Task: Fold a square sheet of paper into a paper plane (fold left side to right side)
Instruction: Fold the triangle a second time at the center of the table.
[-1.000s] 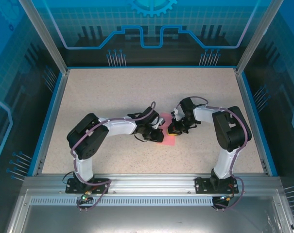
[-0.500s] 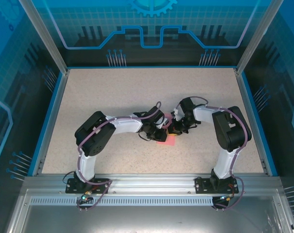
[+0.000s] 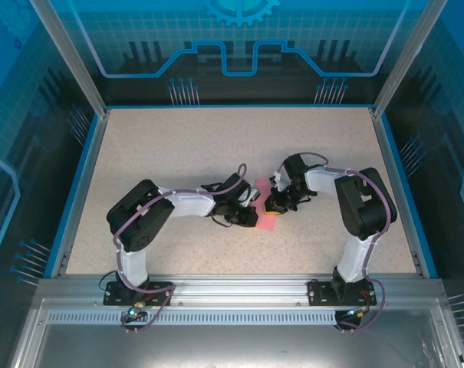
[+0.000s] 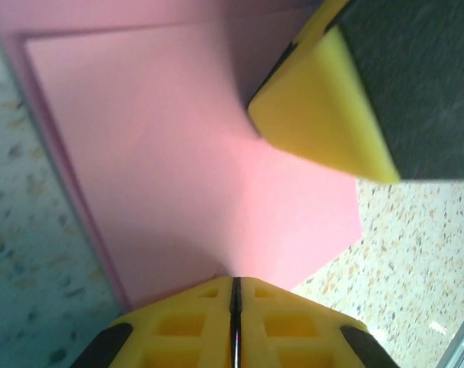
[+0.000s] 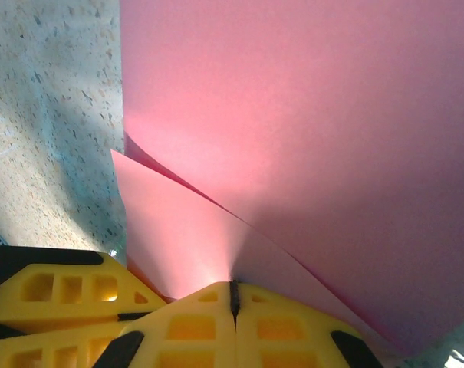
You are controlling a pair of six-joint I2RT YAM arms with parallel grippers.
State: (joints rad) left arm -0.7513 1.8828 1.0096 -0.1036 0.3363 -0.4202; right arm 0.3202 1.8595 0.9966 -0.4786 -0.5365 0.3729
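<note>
left gripper (image 4: 233,310), jaws nearly closed, pinches an edge of the square sheet of paper (image 4: 178,153) — right gripper (image 5: 233,305), clamped tight, pinches the same sheet. the creased sheet sits near the middle of the table (image 3: 178,146) — one flap raised off the table.

We find the thin pink-red sheet of paper (image 3: 268,222) lying near the middle of the speckled beige table (image 3: 178,146), partly covered from above. The sheet is folded, not flat. In the left wrist view it (image 4: 193,153) lies in stacked layers, the upper layer set slightly inside the lower along the left edge, with a blunt corner pointing right. In the right wrist view we note one layer (image 5: 308,115) lifted off the layer beneath, the two converging toward a crease.
</note>
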